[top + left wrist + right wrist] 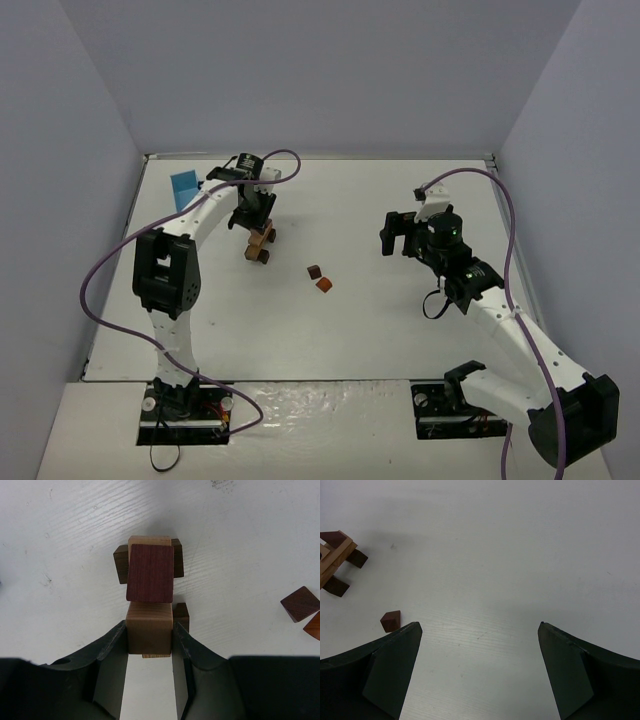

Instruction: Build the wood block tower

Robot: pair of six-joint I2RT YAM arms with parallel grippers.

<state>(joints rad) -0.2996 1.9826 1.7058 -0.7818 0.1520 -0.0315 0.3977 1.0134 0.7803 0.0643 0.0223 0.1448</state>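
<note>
The tower [260, 243] is a small stack of tan and dark brown bars at the back left of the table. In the left wrist view a reddish-brown block [150, 572] lies flat on its top, over tan and dark cross bars. My left gripper [149, 636] is shut on a brown block [149, 627] at the tower's near end, with both fingers pressed against its sides and a tan bar showing just beneath it. Two loose wood blocks, a dark brown one [314, 271] and an orange one [324, 284], lie on the table to the tower's right. My right gripper [480, 630] hangs open and empty over bare table.
A light blue box [185, 186] lies at the back left corner, beyond the left arm. The right wrist view catches the tower's edge [335, 555] and one loose dark cube [390, 620] at its left. Grey walls close in the table on three sides.
</note>
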